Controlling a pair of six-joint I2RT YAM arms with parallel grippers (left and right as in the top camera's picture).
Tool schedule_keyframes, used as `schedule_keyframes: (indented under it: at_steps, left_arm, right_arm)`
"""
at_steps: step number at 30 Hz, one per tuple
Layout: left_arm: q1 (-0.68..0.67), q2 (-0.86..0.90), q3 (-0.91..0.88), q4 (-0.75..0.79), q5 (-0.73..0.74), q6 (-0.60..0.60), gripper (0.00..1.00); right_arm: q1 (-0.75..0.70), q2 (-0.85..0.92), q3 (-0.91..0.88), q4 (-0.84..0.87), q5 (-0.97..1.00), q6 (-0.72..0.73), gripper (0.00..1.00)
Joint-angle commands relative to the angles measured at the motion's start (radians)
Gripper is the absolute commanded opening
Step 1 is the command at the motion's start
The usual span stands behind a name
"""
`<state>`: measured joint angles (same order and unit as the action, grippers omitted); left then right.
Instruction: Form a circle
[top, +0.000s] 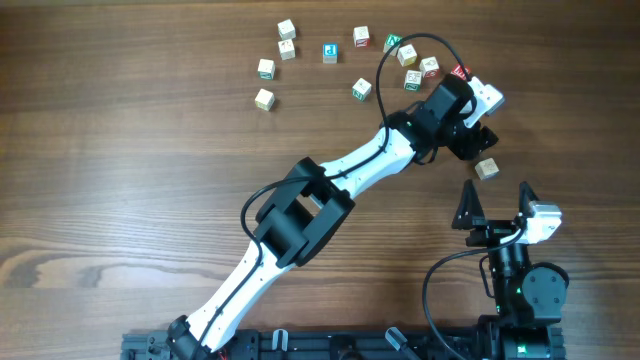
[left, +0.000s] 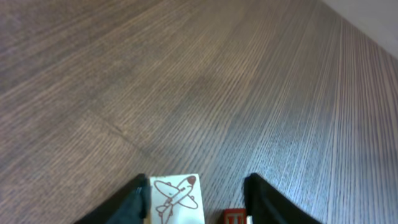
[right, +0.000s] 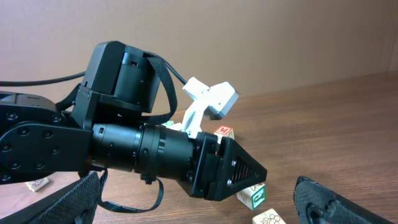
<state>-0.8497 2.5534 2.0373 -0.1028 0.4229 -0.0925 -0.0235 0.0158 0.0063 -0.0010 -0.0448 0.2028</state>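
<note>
two arms share the wooden table (top: 120, 180): the left arm (top: 300, 210) reaches across to the far right, and the right arm (top: 525, 280) sits by its base, the right end effector (top: 497, 205) spread wide and empty. the circle (top: 330, 52) is an arc of cubes along the table's far side, open toward the robot. the left end effector (top: 478, 150) stands partly open around an airplane cube (left: 177, 199), with a gap on one side, so it has no grip. that cube seems to lie apart from the arc's right end, nearer the robot, and the left arm is closest to it.
</note>
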Motion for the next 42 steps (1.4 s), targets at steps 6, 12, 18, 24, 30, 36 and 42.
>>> schedule_keyframes:
  at_steps: [6,12,18,24,30,36,42]
  left_arm:
    - [0.087,-0.016,-0.002,-0.017,0.019,0.002,0.67]
    - [0.179,-0.184,-0.003,-0.217,0.018,0.002,1.0]
    - [0.273,-0.422,-0.003,-0.53,0.011,0.06,1.0]
    - [0.391,-0.69,-0.003,-0.926,-0.219,0.119,1.0]
    - [0.514,-0.818,-0.003,-1.282,-0.29,0.119,1.0]
    - [0.653,-0.9,-0.003,-1.402,-0.271,0.107,1.0]
    - [0.774,-0.984,-0.008,-1.414,-0.195,0.107,1.0]
  right_arm:
    - [-0.005,-0.005,-0.001,0.002,-0.007,-0.017,1.0]
    - [-0.005,-0.005,-0.001,0.002,-0.007,-0.017,1.0]
    - [-0.005,-0.005,-0.001,0.002,-0.007,-0.017,1.0]
    - [-0.005,-0.005,-0.001,0.002,-0.007,-0.017,1.0]
    - [-0.005,-0.005,-0.001,0.003,-0.008,-0.016,1.0]
    - [-0.004,-0.005,-0.001,0.003,-0.008,0.381,1.0]
    - [-0.004,-0.005,-0.001,0.003,-0.006,0.829,1.0]
